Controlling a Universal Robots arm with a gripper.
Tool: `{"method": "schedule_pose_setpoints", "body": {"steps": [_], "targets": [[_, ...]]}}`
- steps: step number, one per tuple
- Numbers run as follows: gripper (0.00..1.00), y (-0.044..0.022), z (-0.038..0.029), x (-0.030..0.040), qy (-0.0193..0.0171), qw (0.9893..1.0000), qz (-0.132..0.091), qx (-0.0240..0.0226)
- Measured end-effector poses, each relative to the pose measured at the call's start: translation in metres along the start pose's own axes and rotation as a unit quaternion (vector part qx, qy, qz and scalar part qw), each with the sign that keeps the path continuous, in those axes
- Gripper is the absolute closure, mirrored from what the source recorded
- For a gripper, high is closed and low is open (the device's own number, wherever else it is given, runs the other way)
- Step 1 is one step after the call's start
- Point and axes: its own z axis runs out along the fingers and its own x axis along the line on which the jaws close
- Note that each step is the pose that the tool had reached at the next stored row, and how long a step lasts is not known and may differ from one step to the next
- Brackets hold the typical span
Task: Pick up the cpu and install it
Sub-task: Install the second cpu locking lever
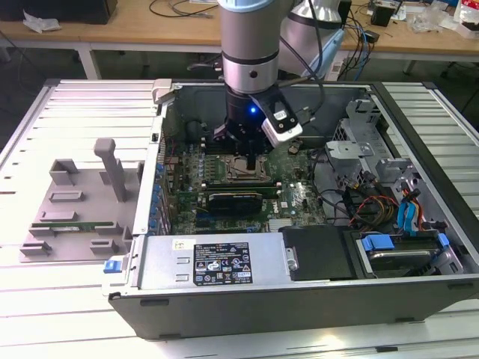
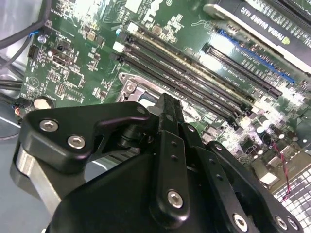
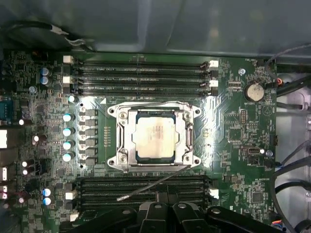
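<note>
CPU (image 3: 155,135) lies flat inside the socket frame (image 3: 154,136) at the middle of the motherboard (image 3: 233,131), its silver top facing up, so it looks already seated, though whether it has dropped fully level on the contacts I cannot judge. The thin retention lever (image 3: 153,184) stands loose, running from beside the frame's corner across the memory slots (image 3: 141,187), so the chip does not appear clamped down. In the second wrist view the gripper (image 2: 167,109) hangs above the frame with its fingers (image 2: 170,111) drawn together and nothing between them. In the exterior view the gripper (image 1: 251,153) sits low inside the open computer case (image 1: 224,262), which rests on the worktop (image 1: 45,299).

Risks, as I judge them: an unclamped chip can shift or tilt if nudged, and a tilted chip pressed down would bend the socket pins. The fingertips are close to the frame, so a descent slightly off centre could scrape the lid or snag the loose lever
</note>
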Motion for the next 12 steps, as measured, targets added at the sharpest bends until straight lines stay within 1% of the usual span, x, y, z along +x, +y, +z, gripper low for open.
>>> {"method": "schedule_pose_setpoints", "body": {"steps": [1, 3, 6, 8, 10, 12], "targets": [[0.89, -0.0016, 0.0015, 0.0001, 0.0001, 1.0000, 0.000, 0.0000], [0.89, -0.0024, 0.0040, 0.0022, 0.0005, 1.0000, 0.000, 0.0001], [0.89, -0.0025, 0.0054, 0.0093, 0.0004, 1.0000, 0.000, 0.0000], [0.89, -0.0027, 0.0056, 0.0126, 0.0004, 1.0000, 0.000, 0.0000], [0.89, -0.0028, 0.0067, 0.0182, 0.0006, 1.0000, 0.000, 0.0001], [0.89, -0.0028, 0.0069, 0.0182, 0.0006, 1.0000, 0.000, 0.0001]]}}
